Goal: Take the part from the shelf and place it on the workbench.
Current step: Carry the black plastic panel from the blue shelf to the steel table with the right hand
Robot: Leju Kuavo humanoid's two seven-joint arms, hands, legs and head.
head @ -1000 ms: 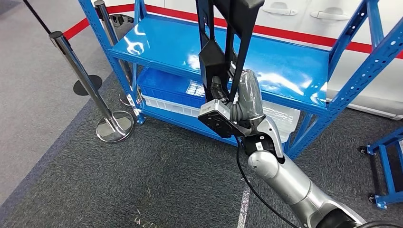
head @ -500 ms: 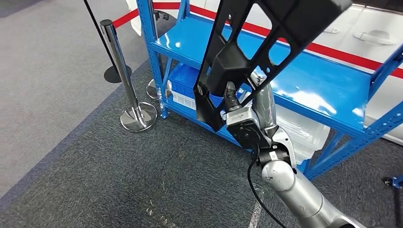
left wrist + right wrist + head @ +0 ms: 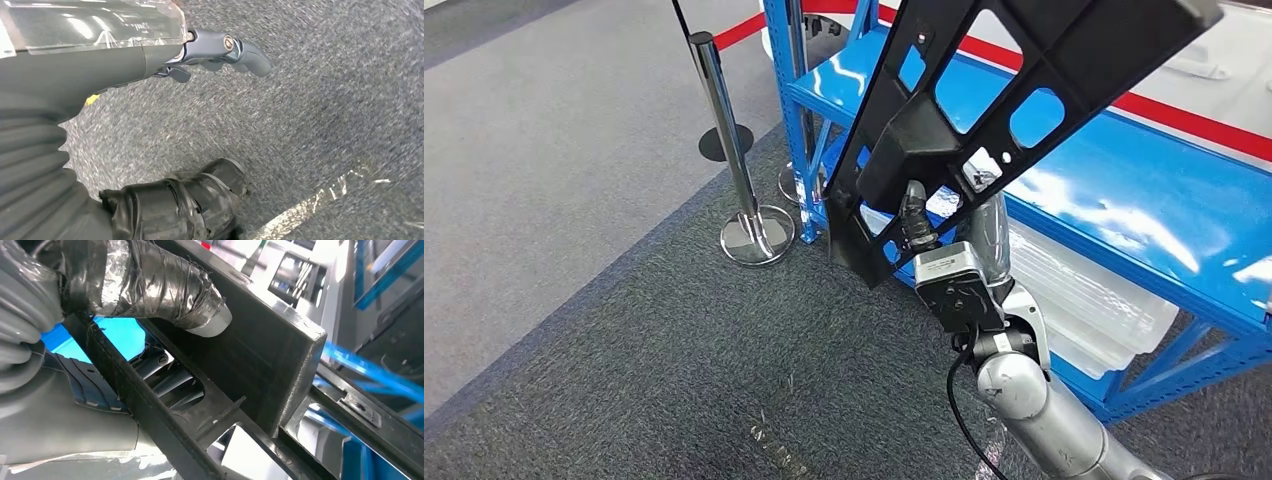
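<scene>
My right hand (image 3: 929, 225) grips a long black plastic frame part (image 3: 994, 95) with cut-out slots, held up slanting in front of the blue shelf (image 3: 1124, 215). In the right wrist view the taped thumb (image 3: 150, 282) presses on the black part (image 3: 260, 350) and dark fingers (image 3: 165, 375) show through a slot behind it. The left hand (image 3: 150, 200) hangs over grey carpet, holding nothing, its fingers spread apart.
Blue metal shelving stands at the right with clear and white bins (image 3: 1084, 300) on its lower level. Two chrome stanchion posts (image 3: 729, 150) with round bases stand left of the shelf. A red barrier belt runs above the floor behind it. Grey carpet (image 3: 624, 350) lies in front.
The whole view has swung left, so the shelf and posts have slid to the right in the picture. The black part stays in my right hand and now tilts more across the frame.
</scene>
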